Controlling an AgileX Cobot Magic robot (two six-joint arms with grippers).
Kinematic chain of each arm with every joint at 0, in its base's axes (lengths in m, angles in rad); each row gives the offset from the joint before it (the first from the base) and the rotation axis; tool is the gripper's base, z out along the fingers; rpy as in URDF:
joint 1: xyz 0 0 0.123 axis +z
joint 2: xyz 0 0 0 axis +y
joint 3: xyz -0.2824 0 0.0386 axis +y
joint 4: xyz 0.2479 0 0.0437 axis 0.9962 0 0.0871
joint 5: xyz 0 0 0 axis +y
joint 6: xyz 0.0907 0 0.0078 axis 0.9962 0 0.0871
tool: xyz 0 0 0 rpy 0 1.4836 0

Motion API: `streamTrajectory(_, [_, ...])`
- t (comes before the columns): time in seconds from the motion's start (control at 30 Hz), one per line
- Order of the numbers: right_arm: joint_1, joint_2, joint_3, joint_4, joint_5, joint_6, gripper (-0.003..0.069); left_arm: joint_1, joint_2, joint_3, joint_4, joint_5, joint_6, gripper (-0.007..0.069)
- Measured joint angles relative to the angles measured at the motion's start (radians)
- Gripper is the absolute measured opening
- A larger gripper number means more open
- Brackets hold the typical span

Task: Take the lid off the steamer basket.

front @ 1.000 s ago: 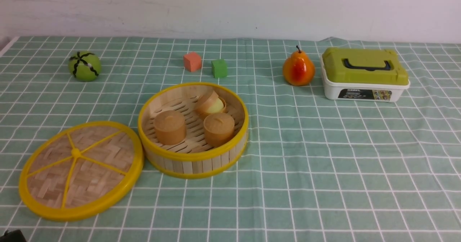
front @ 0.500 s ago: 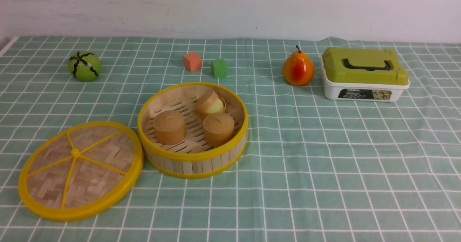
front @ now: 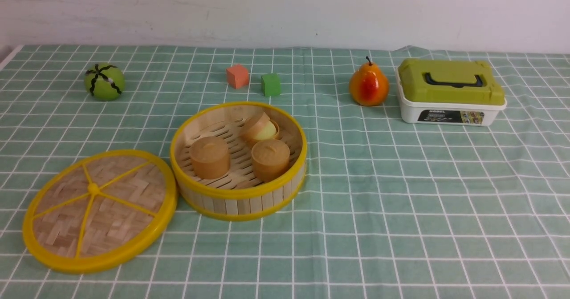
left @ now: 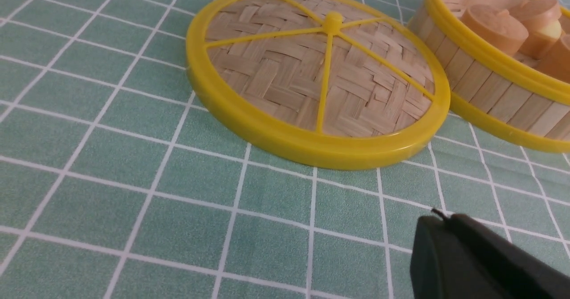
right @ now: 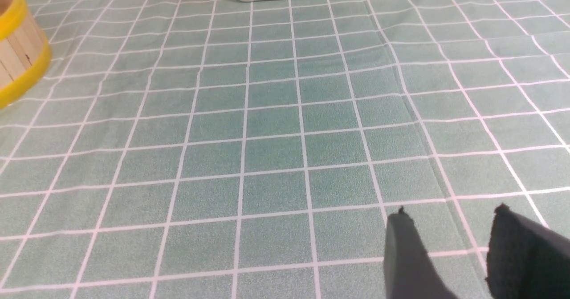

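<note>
on the checked cloth (front: pixel 401 192) the lid (front: pixel 99 210) lies just left of the open steamer basket (front: pixel 240 199); my left pincer (left: pixel 445 221) is pressed together, my right pincer (right: pixel 449 212) spread, both empty.

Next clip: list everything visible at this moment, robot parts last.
lid: one, woven tan with yellow rim and spokes, flat on the cloth left of the basket
steamer basket: one, pale slats with yellow rims, front centre, uncovered
brown cylinders: three, inside the basket, rear one tilted
striped ball: one, green and black, far left
orange cube: one, far centre
green cube: one, beside the orange cube
pear: one, orange-red, left of the box
box: one, white with olive-green top, far right
tablecloth: one, green check
left gripper: shut, empty, near the lid
right gripper: open, empty, above the cloth
</note>
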Motion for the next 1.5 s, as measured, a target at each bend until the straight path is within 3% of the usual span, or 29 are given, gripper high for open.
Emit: streamTrajectory(1.5, [0.0, 0.0, 0.0, 0.0, 0.0, 0.0, 0.0241, 0.0, 0.0, 0.0, 0.0, 0.003, 0.0, 0.0037])
